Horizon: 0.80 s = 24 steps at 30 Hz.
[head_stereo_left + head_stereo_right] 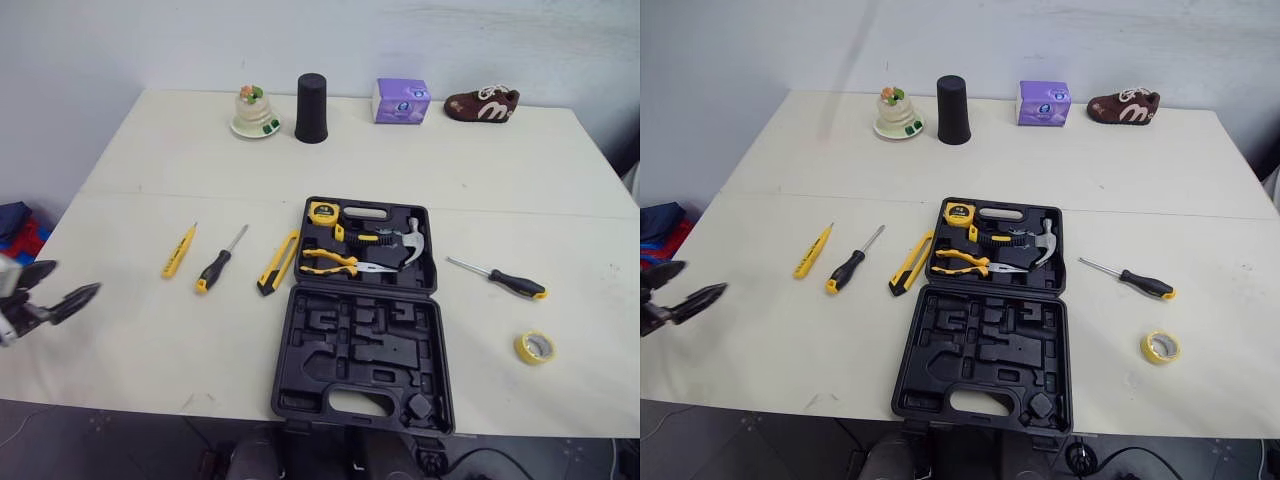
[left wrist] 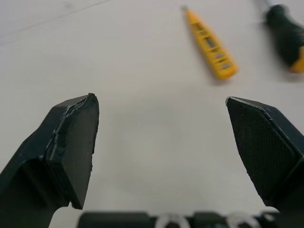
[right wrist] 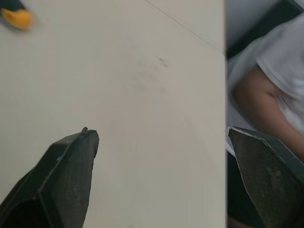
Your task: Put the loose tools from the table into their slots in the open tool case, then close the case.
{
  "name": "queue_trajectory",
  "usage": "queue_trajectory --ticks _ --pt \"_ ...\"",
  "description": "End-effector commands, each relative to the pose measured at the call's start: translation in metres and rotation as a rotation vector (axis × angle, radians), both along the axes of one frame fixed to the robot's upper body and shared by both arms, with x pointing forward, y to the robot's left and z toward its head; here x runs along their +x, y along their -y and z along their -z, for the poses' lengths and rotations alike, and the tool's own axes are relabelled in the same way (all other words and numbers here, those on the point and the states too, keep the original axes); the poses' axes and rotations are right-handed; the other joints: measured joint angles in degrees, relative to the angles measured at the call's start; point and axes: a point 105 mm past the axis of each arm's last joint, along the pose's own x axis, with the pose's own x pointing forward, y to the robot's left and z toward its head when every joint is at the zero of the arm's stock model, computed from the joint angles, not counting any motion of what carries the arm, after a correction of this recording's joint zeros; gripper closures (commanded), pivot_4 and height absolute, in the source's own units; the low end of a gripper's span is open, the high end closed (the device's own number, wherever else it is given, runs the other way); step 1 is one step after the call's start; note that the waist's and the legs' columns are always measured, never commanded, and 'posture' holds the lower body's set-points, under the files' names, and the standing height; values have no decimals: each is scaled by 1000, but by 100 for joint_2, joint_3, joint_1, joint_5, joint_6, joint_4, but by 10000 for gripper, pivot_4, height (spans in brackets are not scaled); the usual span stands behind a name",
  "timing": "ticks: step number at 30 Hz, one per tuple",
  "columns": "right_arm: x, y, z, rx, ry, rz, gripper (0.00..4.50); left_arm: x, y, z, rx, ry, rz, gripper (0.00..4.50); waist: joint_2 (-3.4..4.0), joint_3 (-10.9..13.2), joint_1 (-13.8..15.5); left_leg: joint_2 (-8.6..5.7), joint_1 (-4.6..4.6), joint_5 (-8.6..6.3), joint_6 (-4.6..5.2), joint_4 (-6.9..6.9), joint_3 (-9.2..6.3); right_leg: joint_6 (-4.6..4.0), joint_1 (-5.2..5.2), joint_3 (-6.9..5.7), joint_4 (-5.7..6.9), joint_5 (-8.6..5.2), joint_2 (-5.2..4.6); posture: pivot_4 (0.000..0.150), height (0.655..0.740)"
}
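So far the task looks hardly begun. The case point(image 1: 330, 330) lies open on the table point(image 1: 150, 340). Its far half already holds a tape measure point(image 1: 323, 212), a hammer point(image 1: 408, 243) and pliers point(image 1: 335, 263), but the slots of the near half are all empty.

Five tools remain loose. The left gripper point(image 1: 62, 282) hovers low over the table with its fingers spread apart and nothing between them. Ahead of it and nearest is the tester point(image 1: 178, 251). Beyond that comes a screwdriver point(image 1: 218, 262), and then the knife point(image 1: 277, 263), which lies just beside the case wall; I cannot tell if it touches. All three are between this gripper and the case, and none of them is within its fingers.

The second screwdriver point(image 1: 500, 278) and the tape roll point(image 1: 535, 347) lie past the case, well apart from the left gripper, so I judge they belong to the other arm.

The right gripper point(image 3: 161, 133) is also wide open and empty, above bare table near the edge. A yellow tip of some tool is far ahead of it, and I cannot say which tool. A person's arm point(image 3: 266, 99) is beyond the edge, beside that gripper.

What is left, in my judgement: pick up each of the five tools, seat it in its slot, then fold the case shut. The tester seems the natural first pick for the left gripper.
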Motion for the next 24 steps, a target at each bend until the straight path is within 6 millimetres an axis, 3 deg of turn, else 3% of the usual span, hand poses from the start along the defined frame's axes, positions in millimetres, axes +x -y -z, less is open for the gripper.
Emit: queue_trajectory --ticks 1,7,10,13,15,17,20,22,24 --pt "-16 18 -12 -111 17 70 0 -17 -33 -5 33 37 -159 82 -2 -1 -58 -3 10 3 -5 -14 0 -2 4 0 -1 -1 -3 1500 7400" --pt "-25 33 -5 -156 30 151 0 -29 -44 7 16 22 -225 82 -1 -1 -141 2 81 -18 -48 -46 -9 -11 88 -20 -35 -7 -3 1500 7400" --pt "4 13 5 -109 42 27 0 -21 -31 5 8 40 -143 82 -7 -5 -213 2 83 -20 -51 -44 -9 -9 92 -20 -35 -6 -4 1500 7400" --pt "30 -15 2 22 119 -108 0 -11 -14 4 17 36 -44 82 -1 -8 -241 3 83 -18 -53 -44 -12 -4 95 -20 -33 -3 -4 1500 7400" --pt "48 -46 -3 81 168 -246 0 0 7 0 16 17 72 82 9 -4 -240 4 81 -18 -54 -47 -10 -4 91 -18 -32 -3 -1 1500 7400" --pt "71 -82 -12 102 221 -391 0 13 24 -6 19 3 133 82 12 -2 -228 6 79 -17 -56 -50 -11 -4 91 -17 -31 -4 2 1500 7400" --pt "96 -127 -42 177 440 -520 0 32 53 -14 11 -11 225 82 14 0 -221 5 78 -15 -55 -45 -10 0 90 -17 -26 -1 3 1500 7400" --pt "103 -159 -47 179 455 -644 0 43 71 -20 -12 -9 264 82 17 1 -210 7 75 -14 -59 -41 -12 0 90 -19 -24 -1 7 1500 7400" --pt "107 -181 -47 175 442 -730 0 50 75 -17 -69 -71 221 82 17 1 -178 6 71 3 -87 -45 -11 0 87 -19 -28 -1 7 1500 7400"
